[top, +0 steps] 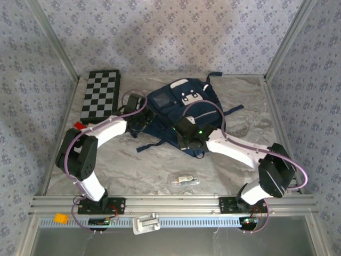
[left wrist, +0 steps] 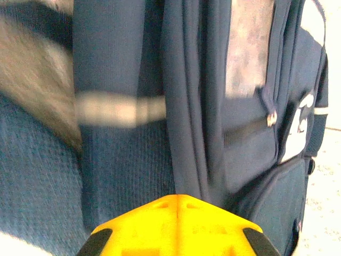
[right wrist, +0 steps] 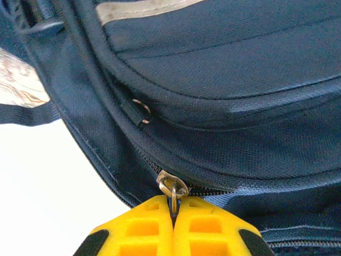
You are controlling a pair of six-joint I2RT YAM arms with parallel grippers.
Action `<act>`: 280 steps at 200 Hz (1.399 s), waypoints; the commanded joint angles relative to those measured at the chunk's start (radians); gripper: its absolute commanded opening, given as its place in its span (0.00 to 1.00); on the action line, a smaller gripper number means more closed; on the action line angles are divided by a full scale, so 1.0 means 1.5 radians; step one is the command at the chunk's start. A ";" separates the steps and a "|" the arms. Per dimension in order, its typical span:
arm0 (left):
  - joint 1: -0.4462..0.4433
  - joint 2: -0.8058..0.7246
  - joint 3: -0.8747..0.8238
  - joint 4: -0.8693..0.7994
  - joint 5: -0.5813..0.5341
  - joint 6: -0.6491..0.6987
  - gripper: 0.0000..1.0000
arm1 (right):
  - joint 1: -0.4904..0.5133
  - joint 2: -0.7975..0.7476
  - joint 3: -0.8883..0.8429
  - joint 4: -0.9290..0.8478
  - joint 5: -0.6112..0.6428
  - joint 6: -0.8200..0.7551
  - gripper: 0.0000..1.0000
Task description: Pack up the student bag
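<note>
Our right claw [right wrist: 173, 210] has its yellow tips pressed together on the metal zipper pull [right wrist: 172, 188], whose ring hangs straight down into the seam between them. We judge the grip is taken this low so that the slider can be dragged along its track to open the compartment. A second pull [right wrist: 139, 113] sits free on the zipper line above, untouched.

Our left claw [left wrist: 177, 205] is also pressed shut, its tips meeting at a long fold of navy cloth on the side of the bag. Whether any fabric is actually caught between them we cannot tell, since the tips hide the contact. If it does hold cloth, we take its purpose to be anchoring: one arm pins the soft body so that the other can pull the zipper without the whole thing sliding.

The student bag [top: 176, 106] lies flat near the middle of the bench [top: 133, 165], front pocket and white panels up, straps trailing off toward the near left and the right. The left claw meets it at its left edge, the right claw at its near edge.

Further out, a chessboard [top: 101, 95] lies at the far left corner, apart from the bag. A small clear packet [top: 184, 180] rests near the front edge between the arm bases.
</note>
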 commanded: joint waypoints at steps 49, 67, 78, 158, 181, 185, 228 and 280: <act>-0.126 -0.037 -0.031 0.057 0.049 -0.091 0.26 | -0.023 -0.026 0.012 0.021 -0.040 -0.017 0.00; -0.153 -0.038 -0.060 0.105 0.043 -0.138 0.33 | -0.023 -0.023 0.016 0.024 -0.034 -0.020 0.00; -0.167 -0.036 -0.073 0.125 0.041 -0.162 0.36 | -0.023 -0.025 0.014 0.028 -0.036 -0.019 0.00; -0.207 0.008 -0.051 0.197 -0.014 -0.238 0.35 | -0.023 -0.013 -0.005 0.092 -0.056 0.000 0.00; -0.222 0.010 -0.050 0.202 -0.057 -0.257 0.26 | -0.023 -0.006 0.002 0.093 -0.049 0.008 0.00; -0.220 0.010 -0.050 0.202 -0.062 -0.259 0.24 | -0.023 -0.004 0.003 0.090 -0.046 0.009 0.00; -0.180 -0.014 -0.051 0.162 -0.074 -0.221 0.00 | -0.018 -0.019 -0.009 0.044 -0.013 0.011 0.00; -0.027 -0.063 -0.043 0.065 0.034 -0.076 0.00 | -0.072 -0.107 -0.099 -0.038 0.008 -0.003 0.00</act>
